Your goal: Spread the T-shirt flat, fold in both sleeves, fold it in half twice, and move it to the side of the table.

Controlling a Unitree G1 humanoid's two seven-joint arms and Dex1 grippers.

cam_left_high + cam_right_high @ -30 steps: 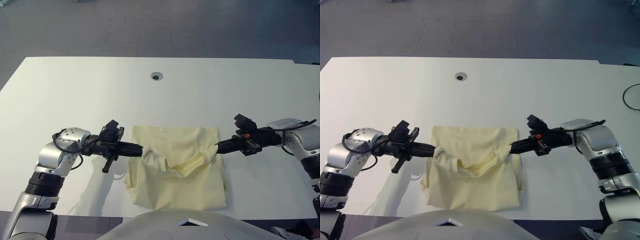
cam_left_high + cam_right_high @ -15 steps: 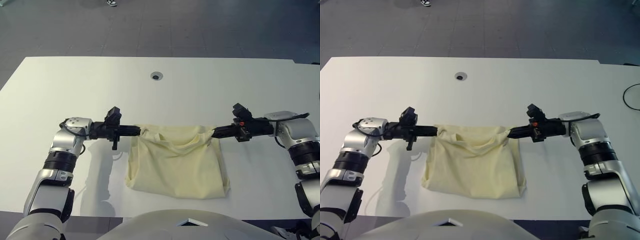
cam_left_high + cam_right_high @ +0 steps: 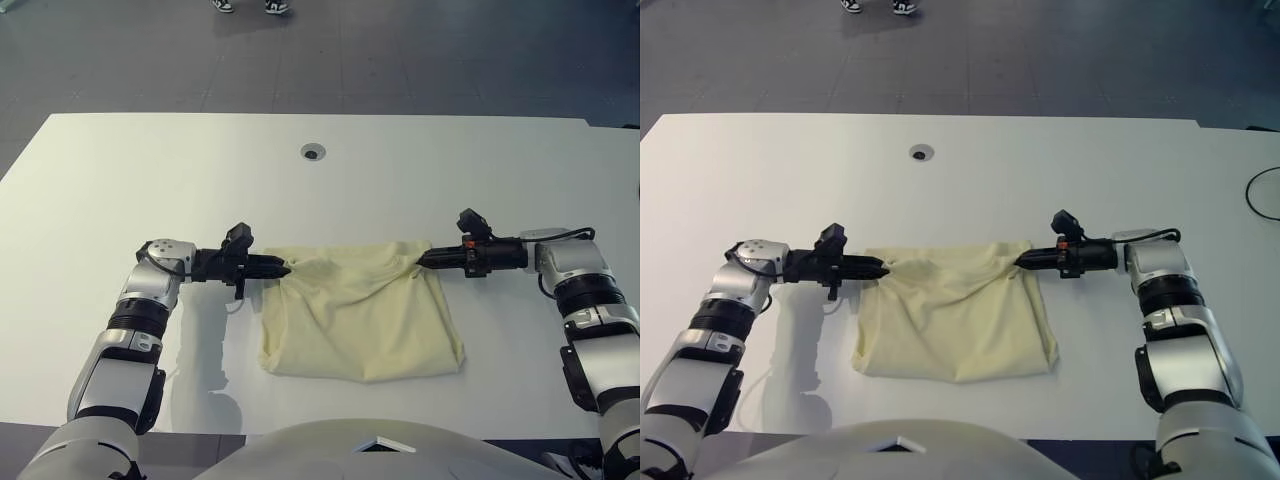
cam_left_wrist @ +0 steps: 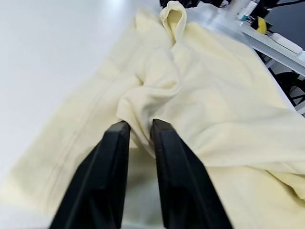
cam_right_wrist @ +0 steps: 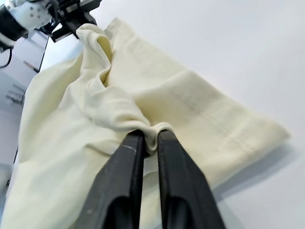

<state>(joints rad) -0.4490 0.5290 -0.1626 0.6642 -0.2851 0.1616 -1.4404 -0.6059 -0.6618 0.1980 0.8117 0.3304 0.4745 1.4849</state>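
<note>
White table [image 3: 150, 160] had the pale yellow T-shirt [image 3: 355, 320] at lower centre of frame, and the left gripper [image 3: 283, 268] and right gripper [image 3: 422, 262], each clamped on a corner, had just hauled that edge up and taut, so one half-fold looked basically done.

The T-shirt [image 3: 355, 310] lies on the table [image 3: 120, 170] near its front edge, the hole [image 3: 313, 152] well behind it.

White worktop [image 3: 120, 170], matte, evenly lit. Round grommet hole [image 3: 313, 152] near far edge, centre. Dark grey tiled floor [image 3: 400, 50] beyond. Black cable [image 3: 1255, 195] looped off right edge.
</note>
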